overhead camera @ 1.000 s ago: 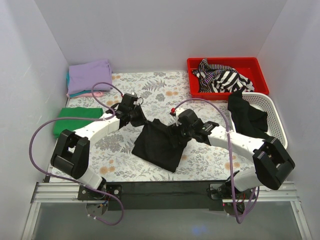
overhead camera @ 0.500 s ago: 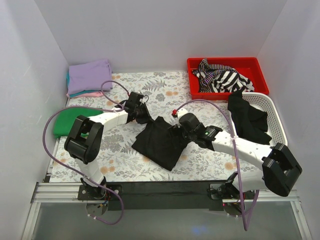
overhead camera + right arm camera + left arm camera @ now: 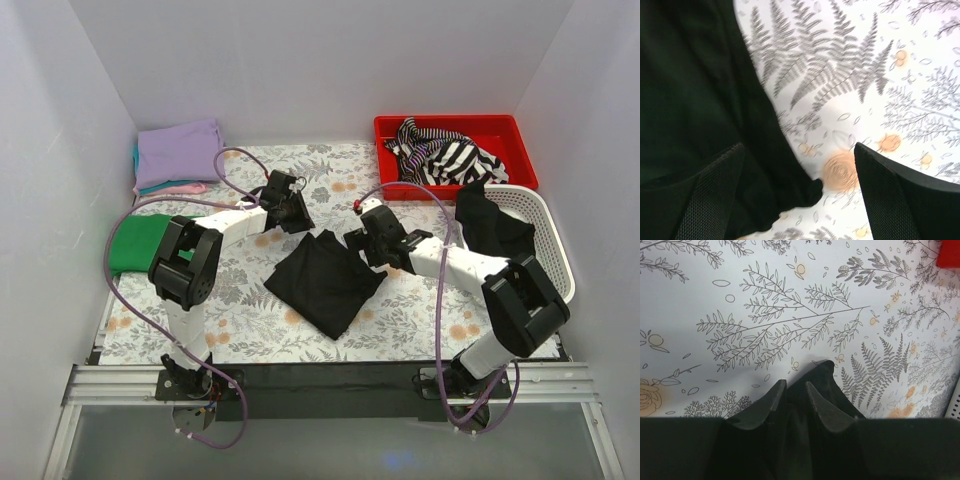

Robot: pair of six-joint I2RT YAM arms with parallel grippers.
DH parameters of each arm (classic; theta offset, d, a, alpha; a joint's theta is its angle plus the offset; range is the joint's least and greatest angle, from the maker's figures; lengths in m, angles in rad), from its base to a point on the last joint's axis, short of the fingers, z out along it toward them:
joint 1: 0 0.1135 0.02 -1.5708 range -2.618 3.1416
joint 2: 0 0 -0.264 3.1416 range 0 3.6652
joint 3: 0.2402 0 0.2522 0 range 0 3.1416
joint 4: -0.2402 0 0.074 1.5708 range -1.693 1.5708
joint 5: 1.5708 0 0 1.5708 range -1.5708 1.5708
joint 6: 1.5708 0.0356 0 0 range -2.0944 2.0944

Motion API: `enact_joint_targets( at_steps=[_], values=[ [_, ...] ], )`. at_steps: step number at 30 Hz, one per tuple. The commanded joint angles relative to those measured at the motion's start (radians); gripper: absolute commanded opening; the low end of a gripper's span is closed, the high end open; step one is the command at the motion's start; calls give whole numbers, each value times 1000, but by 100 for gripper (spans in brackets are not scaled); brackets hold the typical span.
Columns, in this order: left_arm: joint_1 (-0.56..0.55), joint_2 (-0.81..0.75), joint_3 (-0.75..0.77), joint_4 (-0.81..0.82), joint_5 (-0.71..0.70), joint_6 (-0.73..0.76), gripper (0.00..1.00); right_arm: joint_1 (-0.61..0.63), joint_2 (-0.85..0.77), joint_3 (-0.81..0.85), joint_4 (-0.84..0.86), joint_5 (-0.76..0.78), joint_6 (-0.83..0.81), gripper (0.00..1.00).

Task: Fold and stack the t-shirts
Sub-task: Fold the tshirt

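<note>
Between the two pincers, a folded black t-shirt (image 3: 325, 280) lies flat as a diamond on the fern-printed worktop (image 3: 320, 165).

At the shirt's far corner the left pincer (image 3: 293, 214) has its dark, tapered fingers (image 3: 769, 402) only narrowly parted, with the soft matte tip of cloth in the gap; whether they nip it I cannot tell. The right pincer (image 3: 362, 243) stands spread wide at the shirt's right corner, one mesh-textured pad (image 3: 710, 195) over the cloth, the other over bare print. Open printed surface runs beyond both pincers to the back wall. Far left of the left pincer, a lavender shirt (image 3: 180, 148) tops a stack with teal and pink edges; a green shirt (image 3: 140, 243) sits nearer, at the left edge. Right of the right pincer, a dark garment (image 3: 495, 235) drapes over a white slotted basket (image 3: 556, 230); beyond it a red bin (image 3: 450, 121) holds striped cloth (image 3: 447, 157).
</note>
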Motion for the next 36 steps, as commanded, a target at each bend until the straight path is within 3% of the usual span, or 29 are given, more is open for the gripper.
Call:
enact_joint_targets(
  at_steps=[1, 19, 21, 23, 25, 28, 30, 36],
  values=[
    [5, 2, 46, 0, -12, 36, 21, -39, 48, 61, 85, -28, -53, 95],
    [3, -29, 34, -12, 42, 38, 21, -105, 485, 496, 82, -83, -118, 96],
    [5, -26, 34, -12, 49, 38, 18, -103, 515, 527, 69, -113, -115, 95],
    [3, -28, 34, -18, 53, 38, 7, -105, 523, 530, 68, -130, -110, 94],
    [3, -29, 31, -26, 57, 41, 2, -103, 523, 518, 66, -135, -109, 94],
    [3, -34, 25, -38, 59, 44, 0, -103, 520, 501, 66, -120, -110, 94],
    [3, -43, 14, -50, 47, 53, 17, -103, 517, 495, 68, -123, -115, 94],
    [3, -89, 8, -116, -72, 87, 25, -103, 522, 503, 66, -135, -119, 95]
  ],
)
